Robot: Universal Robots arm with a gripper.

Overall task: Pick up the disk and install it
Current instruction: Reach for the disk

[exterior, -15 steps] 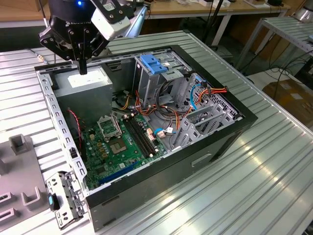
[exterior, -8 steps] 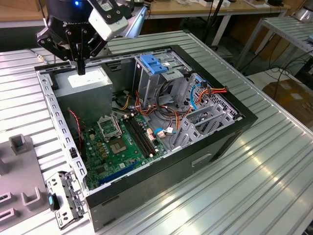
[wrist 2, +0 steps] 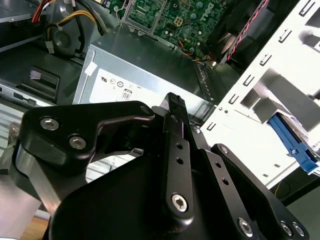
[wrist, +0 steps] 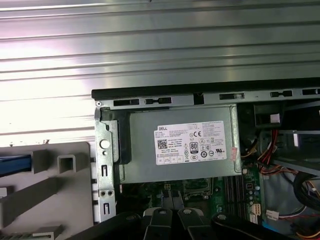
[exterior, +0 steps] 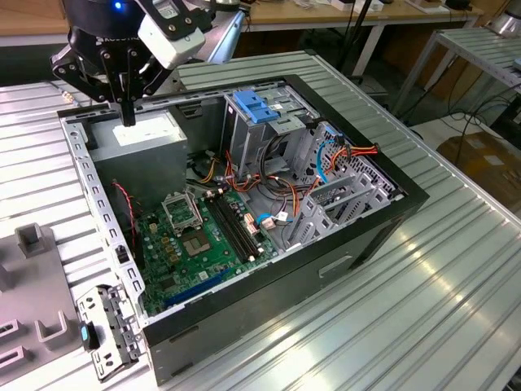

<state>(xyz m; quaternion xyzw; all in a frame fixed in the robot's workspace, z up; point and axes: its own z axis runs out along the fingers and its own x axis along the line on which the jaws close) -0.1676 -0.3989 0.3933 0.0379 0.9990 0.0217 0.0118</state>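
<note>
Fingertips of the claw (exterior: 128, 120) are pressed together, clenched on nothing, and point straight down into the open computer case (exterior: 407, 195) that lies on its side on the ribbed metal table (exterior: 456, 285). Directly beneath the claw sits the big grey power-supply box (exterior: 146, 138) with its white sticker. In the exterior view the tips hang just over that sticker, and whether they touch it cannot be told. In the first wrist view the two black fingers (wrist: 164, 202) lie side by side with barely a seam between them, over the edge where the box meets the green motherboard (wrist: 200, 194). Just beside the claw, along the box, runs the case's pale perforated wall (wrist 2: 260, 65). The disk (wrist: 14, 165) is outside that wall, well apart from the claw, resting in a grey fixture (wrist: 55, 175) on the table; a blue side rail is what can be made out of it. The second wrist view shows the disk (wrist 2: 295, 147) as a blue strip past the perforated wall. Farther from the claw, across the case, stands the tall metal drive cage (exterior: 244, 138) with its light-blue plastic top, and beyond it a tangle of orange, red and blue cables (exterior: 326, 160).
</note>
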